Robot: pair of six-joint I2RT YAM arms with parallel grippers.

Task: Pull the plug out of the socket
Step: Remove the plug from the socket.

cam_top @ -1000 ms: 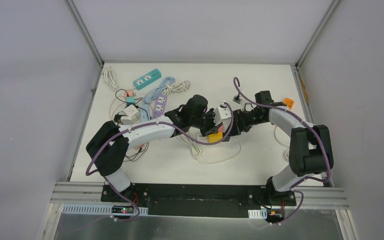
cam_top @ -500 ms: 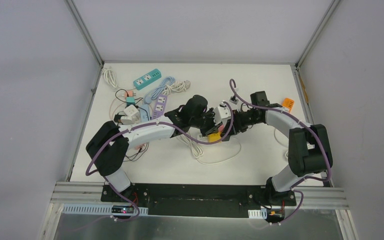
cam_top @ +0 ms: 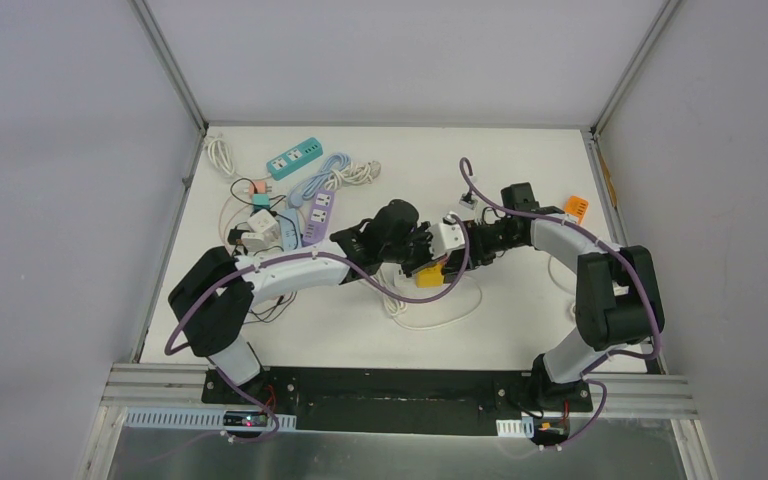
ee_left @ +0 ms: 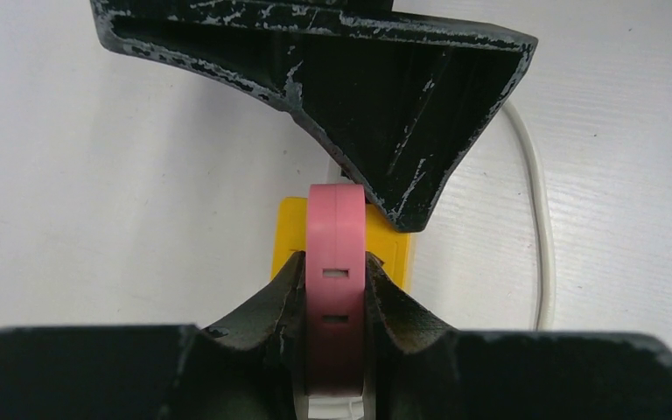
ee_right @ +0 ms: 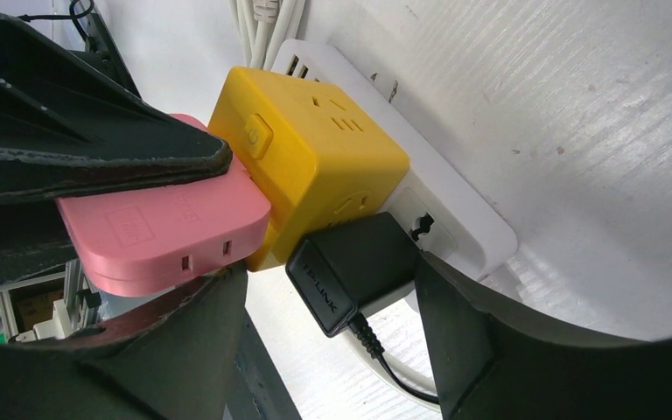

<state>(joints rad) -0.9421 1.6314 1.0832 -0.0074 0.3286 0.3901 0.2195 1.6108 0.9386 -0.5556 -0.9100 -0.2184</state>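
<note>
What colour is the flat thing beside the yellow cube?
Pink. The pink plug shows best in the right wrist view, right beside the yellow cube.

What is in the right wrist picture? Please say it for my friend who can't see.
A pink plug, pinched by the left gripper, sticks out of a yellow cube socket on a white power strip. The open right gripper reaches around a black adapter plugged in beside the cube.

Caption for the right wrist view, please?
Open right gripper straddles the black adapter on the white power strip; left gripper clamps the pink plug at the yellow cube socket.
</note>
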